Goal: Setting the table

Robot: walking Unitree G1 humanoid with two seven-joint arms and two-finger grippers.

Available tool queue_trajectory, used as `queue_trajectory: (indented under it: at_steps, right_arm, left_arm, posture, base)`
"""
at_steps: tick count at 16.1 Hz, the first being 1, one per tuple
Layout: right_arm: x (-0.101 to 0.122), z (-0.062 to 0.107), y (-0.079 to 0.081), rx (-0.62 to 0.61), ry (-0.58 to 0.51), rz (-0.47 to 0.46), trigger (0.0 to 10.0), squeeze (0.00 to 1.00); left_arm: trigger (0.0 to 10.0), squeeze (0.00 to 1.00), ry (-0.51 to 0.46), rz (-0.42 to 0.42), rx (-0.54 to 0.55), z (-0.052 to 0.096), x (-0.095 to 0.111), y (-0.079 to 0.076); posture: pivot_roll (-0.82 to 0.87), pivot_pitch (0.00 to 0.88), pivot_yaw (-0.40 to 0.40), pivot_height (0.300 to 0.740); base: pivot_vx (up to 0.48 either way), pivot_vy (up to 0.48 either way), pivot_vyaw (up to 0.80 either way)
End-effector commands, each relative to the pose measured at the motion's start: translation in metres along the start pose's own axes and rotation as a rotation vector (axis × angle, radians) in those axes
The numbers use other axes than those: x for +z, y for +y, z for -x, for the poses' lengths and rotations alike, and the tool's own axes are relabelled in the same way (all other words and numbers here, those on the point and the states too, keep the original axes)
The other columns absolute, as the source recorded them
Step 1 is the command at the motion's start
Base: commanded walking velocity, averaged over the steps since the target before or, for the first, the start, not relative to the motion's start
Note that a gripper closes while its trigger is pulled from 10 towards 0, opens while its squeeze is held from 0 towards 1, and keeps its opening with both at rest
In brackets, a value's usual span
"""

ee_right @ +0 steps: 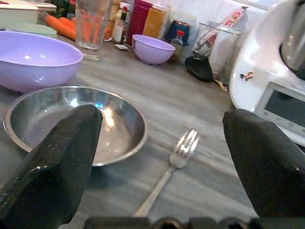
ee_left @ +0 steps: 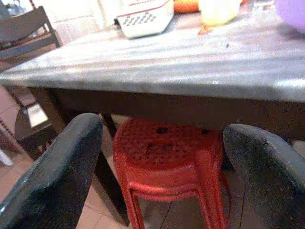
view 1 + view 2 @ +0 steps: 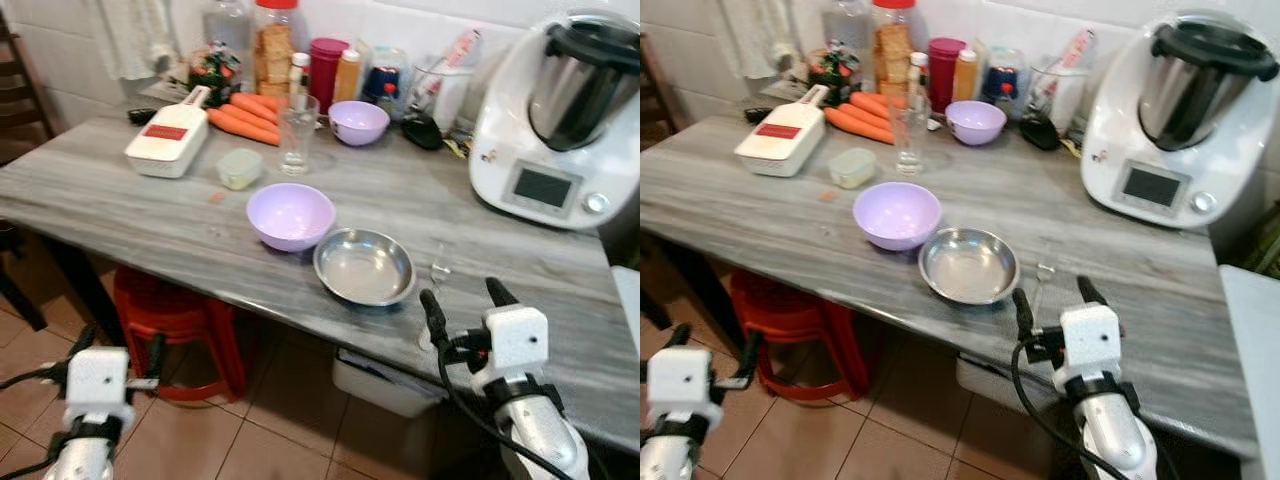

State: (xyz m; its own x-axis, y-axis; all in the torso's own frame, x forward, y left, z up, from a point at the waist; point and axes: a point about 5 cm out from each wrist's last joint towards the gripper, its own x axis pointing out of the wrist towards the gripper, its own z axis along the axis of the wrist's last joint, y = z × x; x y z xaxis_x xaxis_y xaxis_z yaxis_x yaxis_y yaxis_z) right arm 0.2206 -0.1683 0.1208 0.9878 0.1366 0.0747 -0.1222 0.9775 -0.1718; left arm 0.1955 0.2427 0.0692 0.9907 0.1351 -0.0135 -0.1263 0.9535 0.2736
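On the grey table (image 3: pixel 130 215), a lilac bowl (image 3: pixel 290 215) sits beside a steel bowl (image 3: pixel 364 266). Right of the steel bowl, near the front edge, lies a fork (image 1: pixel 178 152) with its tines pointing away from me. A clear glass (image 3: pixel 298 133) and a second lilac bowl (image 3: pixel 358 122) stand further back. My right gripper (image 3: pixel 460 292) hovers open over the table's front edge, just short of the fork's handle, and holds nothing. Lower down at the left, in front of the table edge, my left gripper (image 3: pixel 118 345) is open and empty.
A white kitchen machine (image 3: pixel 560 120) takes up the back right. Carrots (image 3: pixel 245 115), a white slicer box (image 3: pixel 170 135), a small lidded tub (image 3: pixel 240 168) and several jars crowd the back. Under the table are a red stool (image 2: pixel 171 162) and a white bin (image 3: pixel 390 385). A dark chair (image 2: pixel 24 28) stands left.
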Motion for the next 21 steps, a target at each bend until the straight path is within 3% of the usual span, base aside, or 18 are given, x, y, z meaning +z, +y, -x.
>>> queue_trajectory:
  at_steps: [1,10,15,21]
  right_arm:
    - [-0.001,-0.004,0.0,0.0,0.008,-0.001,10.0,0.0]
    - [0.002,-0.008,0.011,-0.039,-0.008,-0.041,10.0,0.0]
    - [0.001,-0.017,0.007,-0.042,-0.015,-0.042,10.0,0.0]
    - [0.002,-0.022,0.003,-0.062,-0.024,-0.043,10.0,0.0]
  left_arm:
    - [10.0,0.0,-0.017,0.012,0.004,-0.008,0.008,-0.004]
    - [10.0,0.0,-0.045,0.062,-0.068,-0.035,0.02,-0.03]
    - [10.0,0.0,-0.045,0.079,-0.059,-0.041,0.023,-0.038]
    - [10.0,0.0,-0.046,0.089,-0.053,-0.047,0.024,-0.043]
  posture:
    - [0.06,0.0,-0.079,0.74]
    - [0.03,0.0,-0.044,0.74]
    - [0.04,0.0,-0.051,0.74]
    - [0.04,0.0,-0.051,0.74]
  base:
    - [0.0,0.0,0.0]
    - [0.0,0.0,-0.32]
    - [0.0,0.0,0.0]
    - [-0.295,0.0,0.0]
